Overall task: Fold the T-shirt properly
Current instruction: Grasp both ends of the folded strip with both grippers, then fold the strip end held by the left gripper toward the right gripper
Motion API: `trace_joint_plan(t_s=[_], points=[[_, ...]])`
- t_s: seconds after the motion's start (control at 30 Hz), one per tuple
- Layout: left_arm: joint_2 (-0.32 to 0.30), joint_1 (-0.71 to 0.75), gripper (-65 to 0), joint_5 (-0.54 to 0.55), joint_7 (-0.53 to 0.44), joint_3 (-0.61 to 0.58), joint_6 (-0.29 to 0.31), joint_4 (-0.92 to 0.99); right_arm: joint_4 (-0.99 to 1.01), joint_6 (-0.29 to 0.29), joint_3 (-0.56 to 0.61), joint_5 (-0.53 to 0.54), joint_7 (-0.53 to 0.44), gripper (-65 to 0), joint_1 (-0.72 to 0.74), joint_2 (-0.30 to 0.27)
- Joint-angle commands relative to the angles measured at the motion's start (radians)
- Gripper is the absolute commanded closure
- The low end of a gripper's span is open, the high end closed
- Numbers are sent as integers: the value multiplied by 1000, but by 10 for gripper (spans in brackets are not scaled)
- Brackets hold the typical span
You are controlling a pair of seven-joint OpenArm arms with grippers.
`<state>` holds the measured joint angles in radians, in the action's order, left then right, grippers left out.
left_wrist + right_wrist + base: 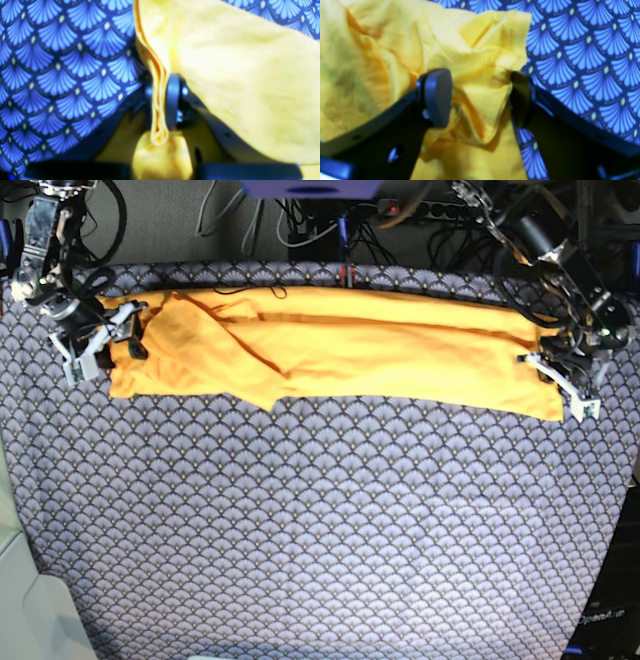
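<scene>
Two hands work opposite ends of the plain yellow-orange soft cotton T-shirt [330, 350], which lies as a long band across the far side of the bench covered by the blue-grey scallop-patterned cloth [320, 520]. The left hand [160, 105] is pressed together on several stacked layers of the garment's edge. The right hand [480, 97] stands spread, one finger over bunched fabric, the other just beside the cloth edge, gripping nothing

Risks from this state:
- Uneven grasp: the right hand straddles a crumpled fold. Closing here would likely catch a loose ridge rather than the full edge, and the corner could drop during a lift
- Layer slip: the left pinch sits close to the hem, so tension may pull out an inner layer
- Skewed fold: lifting one end before the other is secured would probably drag the band askew
</scene>
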<state>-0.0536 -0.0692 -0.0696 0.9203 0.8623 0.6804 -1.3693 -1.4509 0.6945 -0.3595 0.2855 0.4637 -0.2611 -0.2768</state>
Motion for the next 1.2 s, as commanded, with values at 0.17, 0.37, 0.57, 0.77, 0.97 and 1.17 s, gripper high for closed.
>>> trace_joint_plan(t_s=[0.17,0.37,0.57,0.77,0.97,1.17], points=[[21,22,0,-32,84,-12,18,-12,-12,4,-2,4,7,-381,1,-9],[93,45,0,-34,98,-33,18,-215,-12,4,-2,4,7,-381,1,-9],[139,76,0,-32,243,-186,18,-430,-12,4,14,4,8,-380,1,-9],[182,93,0,-34,337,-311,18,-568,-12,4,33,4,10,-379,3,-9],[211,133,0,-34,340,-354,18,-588,-12,4,33,4,10,-379,3,-9],[211,130,0,-34,340,-391,18,-592,-12,4,35,4,10,-379,3,-9]])
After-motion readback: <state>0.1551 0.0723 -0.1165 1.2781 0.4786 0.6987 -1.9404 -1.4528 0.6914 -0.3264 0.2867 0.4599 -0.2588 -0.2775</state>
